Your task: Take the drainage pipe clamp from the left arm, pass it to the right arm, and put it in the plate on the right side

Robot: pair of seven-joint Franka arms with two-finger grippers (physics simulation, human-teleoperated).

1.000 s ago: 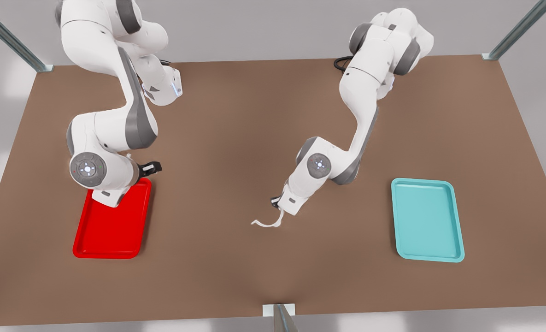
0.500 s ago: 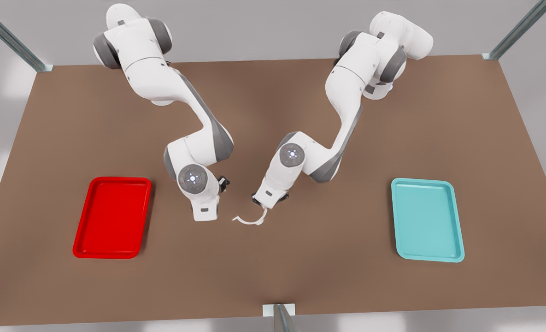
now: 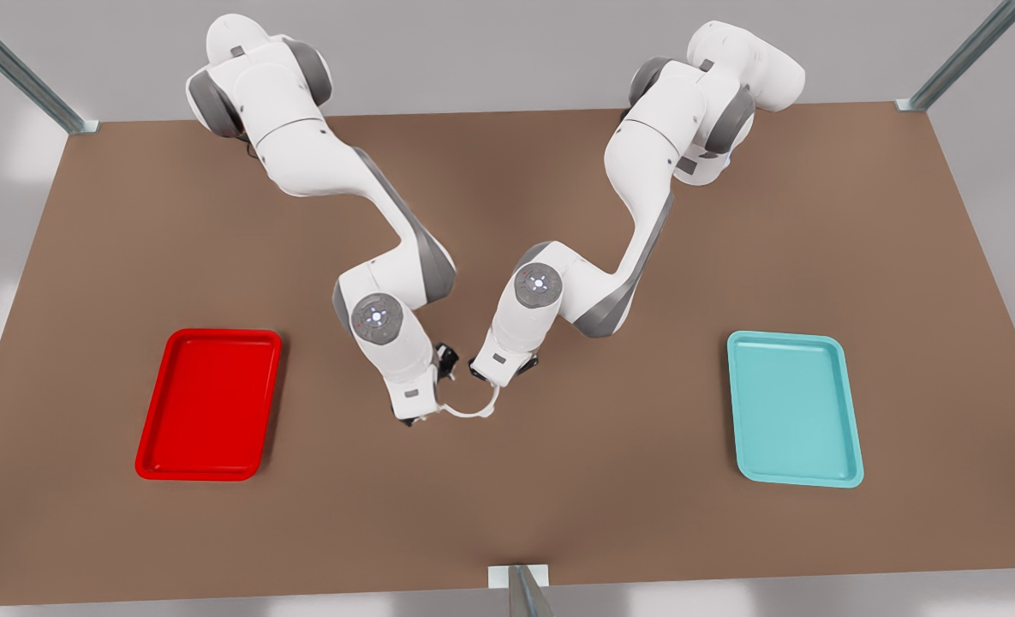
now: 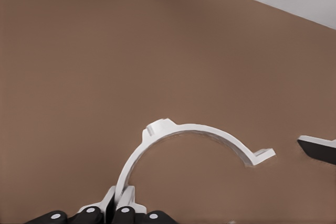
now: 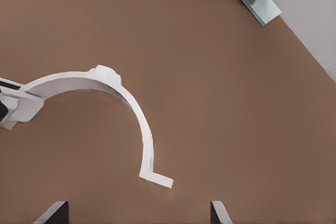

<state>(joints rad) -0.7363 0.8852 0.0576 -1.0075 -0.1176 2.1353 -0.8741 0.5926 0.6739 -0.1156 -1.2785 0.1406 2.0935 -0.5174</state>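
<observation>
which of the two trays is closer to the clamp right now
The red plate, on the front view's left; the teal tray sits farther from the drainage pipe clamp, on the right.

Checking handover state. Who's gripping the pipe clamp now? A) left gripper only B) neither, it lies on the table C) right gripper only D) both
A: in the left wrist view the left gripper is shut on one end of the drainage pipe clamp, while in the right wrist view the right gripper stands open around the free tab end without touching it.

The right end effector (image 3: 421, 417) has reached the clamp's (image 3: 466, 412) free end.
</observation>
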